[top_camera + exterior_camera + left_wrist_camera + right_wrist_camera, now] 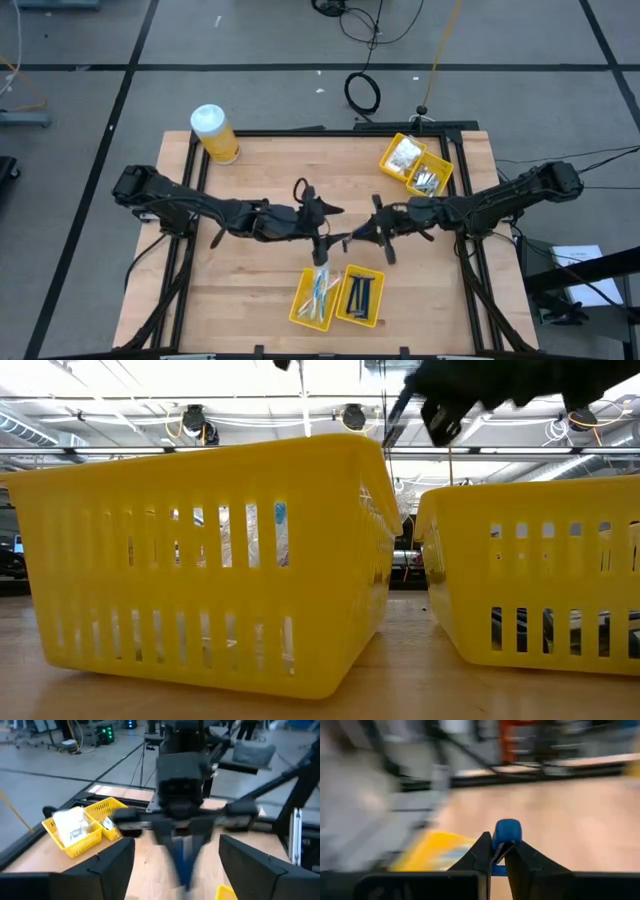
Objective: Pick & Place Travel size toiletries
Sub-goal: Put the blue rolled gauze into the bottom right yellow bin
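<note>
Razor drop at risk of missing the near bin.
The right end effector (385, 240) is clamped on a dark blue razor (507, 833) at 1 o'clock of the near bin (360, 296); the left end effector (322, 232), fingers apart, is crowded close, so a collision or misdrop is judged possible.

Yellow slotted bins (337, 298), dark blue razor (507, 833), yellow jar (216, 135) white-lidded.
</note>
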Available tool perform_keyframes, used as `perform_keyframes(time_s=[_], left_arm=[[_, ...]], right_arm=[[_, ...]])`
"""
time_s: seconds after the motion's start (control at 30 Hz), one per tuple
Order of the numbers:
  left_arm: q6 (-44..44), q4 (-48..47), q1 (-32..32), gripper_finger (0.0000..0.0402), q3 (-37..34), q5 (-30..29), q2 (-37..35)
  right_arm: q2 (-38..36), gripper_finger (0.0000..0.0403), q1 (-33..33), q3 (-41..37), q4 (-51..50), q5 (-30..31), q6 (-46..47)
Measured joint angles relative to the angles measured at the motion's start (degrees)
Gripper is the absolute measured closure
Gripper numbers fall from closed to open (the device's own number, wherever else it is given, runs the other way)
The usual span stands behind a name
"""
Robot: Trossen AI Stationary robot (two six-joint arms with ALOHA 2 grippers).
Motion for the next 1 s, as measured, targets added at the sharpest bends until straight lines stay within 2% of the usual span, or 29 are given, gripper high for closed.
perform_keyframes(time_s=[0.13, 0.2, 0.37, 0.47, 0.6, 0.77, 0.9, 1.0], left_arm=[[1.9, -4.4, -0.1, 0.0104, 0.0, -1.8, -2.6], [0.9, -7.0, 0.0, 0.0101, 0.0, -4.0, -3.4], [-2.1, -10.8, 0.2, 0.0101, 0.0, -6.9, -4.0], [-3.6, -11.9, 0.6, 0.0101, 0.0, -6.9, -3.7], [-5.0, -11.9, 1.0, 0.0101, 0.0, -6.9, -3.7], [-6.1, -11.9, 1.1, 0.0099, 0.0, -6.9, -3.7], [-6.1, -10.8, 1.0, 0.0101, 0.0, -6.9, -3.7], [-4.2, -13.7, 1.0, 0.0098, -0.1, -6.8, -4.1]], right_arm=[[-0.2, 0.038, 3.5, 0.1, 0.7, -11.5, 6.0], [0.1, 0.038, 6.4, 0.0, -1.1, -12.5, 7.5], [3.1, 0.0379, 14.7, -2.7, 0.6, -4.2, 10.2], [5.8, 0.036, 17.2, -4.9, 5.6, 0.4, 11.9], [8.9, 0.0314, 18.2, -6.5, 13.0, 0.2, 12.4], [10.4, 0.0244, 18.1, -6.5, 13.8, 0.4, 12.4], [9.3, 0.0193, 17.1, -6.5, 14.0, 0.3, 12.1], [6.4, 0.0169, 16.9, -6.5, 13.9, 0.2, 12.1]])
